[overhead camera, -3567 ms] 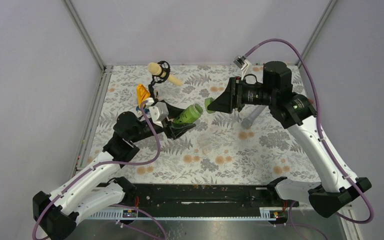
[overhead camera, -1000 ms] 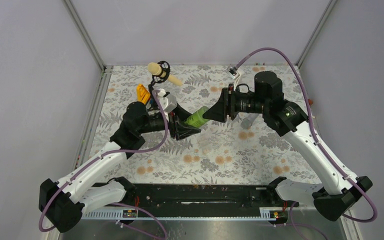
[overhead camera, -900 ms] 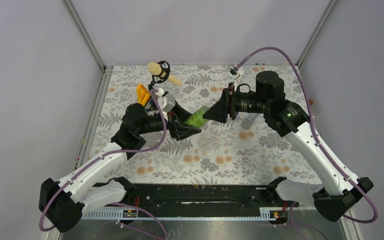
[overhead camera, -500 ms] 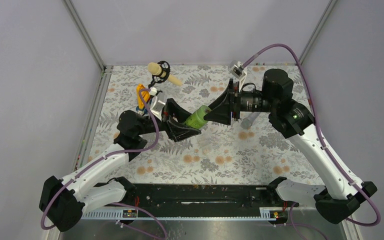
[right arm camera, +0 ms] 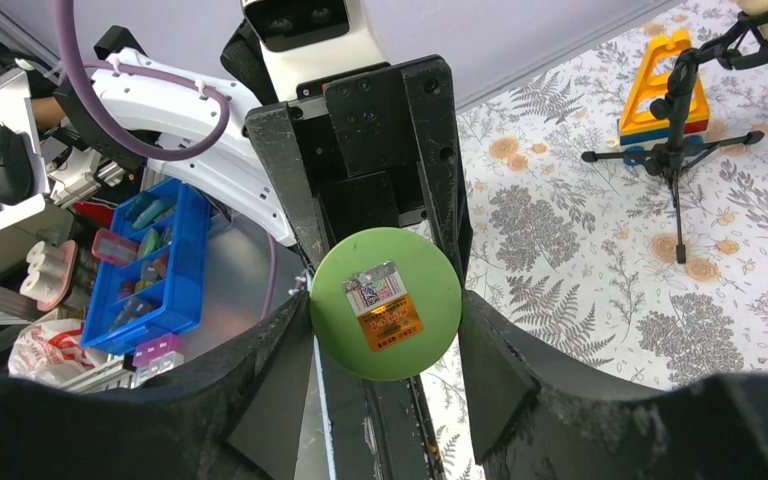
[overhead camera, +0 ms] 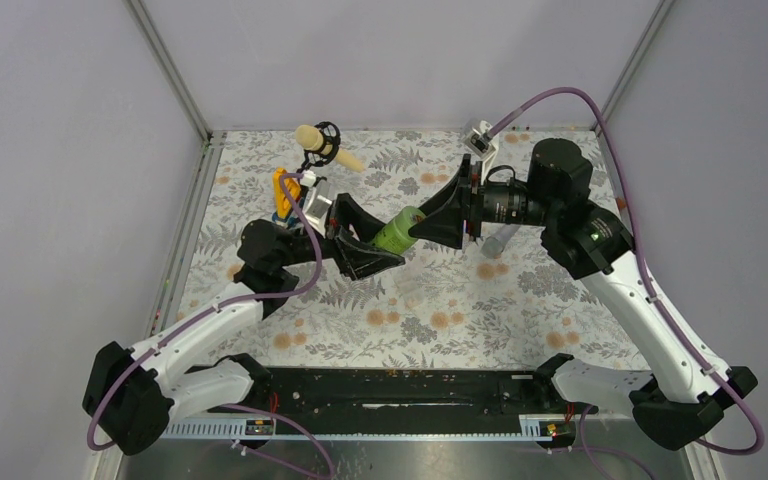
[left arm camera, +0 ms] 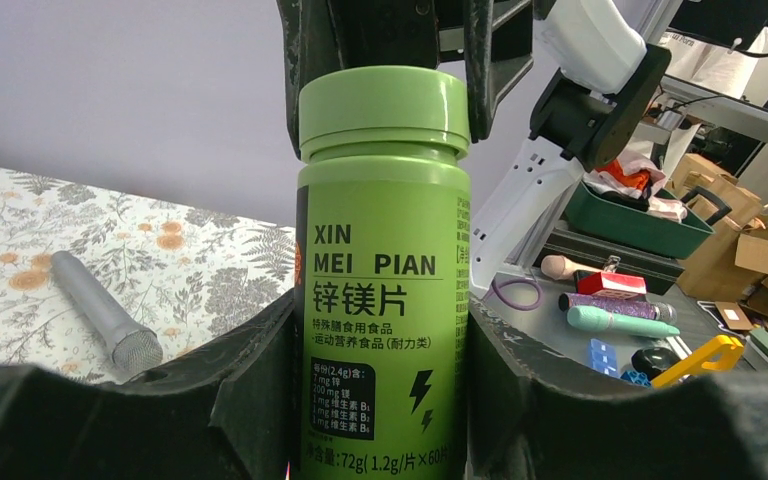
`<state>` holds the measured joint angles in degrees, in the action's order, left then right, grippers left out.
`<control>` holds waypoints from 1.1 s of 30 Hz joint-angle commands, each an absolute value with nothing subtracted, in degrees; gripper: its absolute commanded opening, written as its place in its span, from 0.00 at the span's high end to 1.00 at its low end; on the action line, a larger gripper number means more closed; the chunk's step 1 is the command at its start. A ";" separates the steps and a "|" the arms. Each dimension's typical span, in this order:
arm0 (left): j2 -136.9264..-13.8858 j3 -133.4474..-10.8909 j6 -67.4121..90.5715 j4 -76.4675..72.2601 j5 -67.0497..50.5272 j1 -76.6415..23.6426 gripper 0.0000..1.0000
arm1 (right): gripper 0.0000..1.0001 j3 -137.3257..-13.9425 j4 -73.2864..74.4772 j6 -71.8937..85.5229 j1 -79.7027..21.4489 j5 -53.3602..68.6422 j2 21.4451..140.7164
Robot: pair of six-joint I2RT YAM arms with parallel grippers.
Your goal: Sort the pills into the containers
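A green screw-cap bottle is held in the air between both grippers, tilted over the patterned mat. My left gripper is shut on the bottle's body. My right gripper is shut on the green cap, which sits on the bottle. The right gripper's fingers show either side of the cap in the left wrist view. I cannot make out the clear cups or any pills in these views.
A grey cylinder lies on the mat under the right wrist and also shows in the left wrist view. A yellow-orange toy and a black stand with a beige microphone are at the back left.
Both grippers came together on the bottle. Over the last second the right wrist has turned on the cap and risen slightly. The left wrist has turned and shifted slightly right, still holding the bottle.
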<state>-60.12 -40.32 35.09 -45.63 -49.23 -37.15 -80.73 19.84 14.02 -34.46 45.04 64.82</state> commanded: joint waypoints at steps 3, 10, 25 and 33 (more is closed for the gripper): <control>-59.81 -45.57 36.80 -58.83 -49.09 -37.92 1.00 | 0.78 -80.44 19.21 12.67 -35.23 43.28 64.96; -57.67 -44.75 34.70 -56.87 -49.46 -37.96 1.00 | 0.78 -84.24 19.36 16.95 -33.13 45.40 66.07; -59.31 -47.28 32.97 -53.26 -46.92 -38.05 1.00 | 0.78 -88.22 27.70 17.42 -33.71 41.49 68.29; -60.60 -51.86 27.46 -43.32 -46.51 -38.41 1.00 | 0.78 -85.64 28.87 12.27 -35.34 40.39 68.37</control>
<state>-60.84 -45.41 30.94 -40.27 -47.83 -37.41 -87.35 24.53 16.91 -34.04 42.52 67.13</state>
